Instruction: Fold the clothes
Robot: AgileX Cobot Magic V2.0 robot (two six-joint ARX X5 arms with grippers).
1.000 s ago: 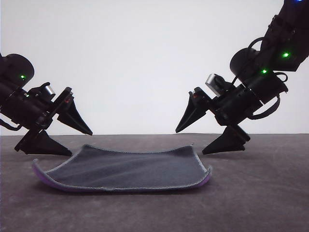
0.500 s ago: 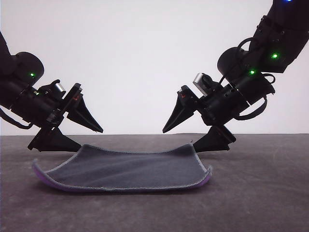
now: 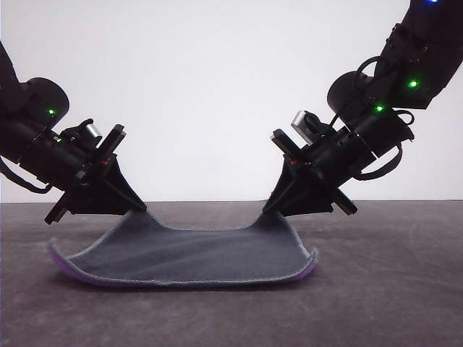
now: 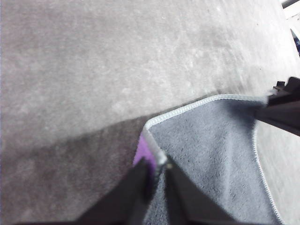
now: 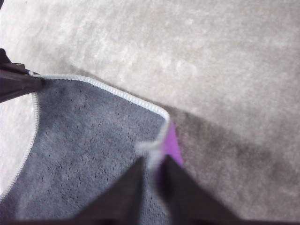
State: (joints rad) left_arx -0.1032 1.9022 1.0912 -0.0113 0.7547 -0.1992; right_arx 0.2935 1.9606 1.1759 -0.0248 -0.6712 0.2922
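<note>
The clothes (image 3: 192, 256) are one small square cloth, dark grey face up, purple showing along its front edge, lying on the table. Its two far corners are lifted off the table. My left gripper (image 3: 137, 207) is shut on the far left corner, and my right gripper (image 3: 273, 208) is shut on the far right corner. In the left wrist view my left gripper (image 4: 157, 176) pinches the light-grey stitched edge of the cloth (image 4: 211, 154), with purple underside beside it. In the right wrist view my right gripper (image 5: 152, 171) pinches the corner of the cloth (image 5: 89, 150) the same way.
A grey, felt-like tabletop (image 3: 391, 289) spreads around the cloth, with a plain white wall behind. In each wrist view the other gripper's dark fingertips (image 4: 281, 110) (image 5: 16, 82) sit at the cloth's opposite far corner.
Both grippers moved inward onto the cloth's far corners and went from open to shut on them. The far corners now rise off the table.
</note>
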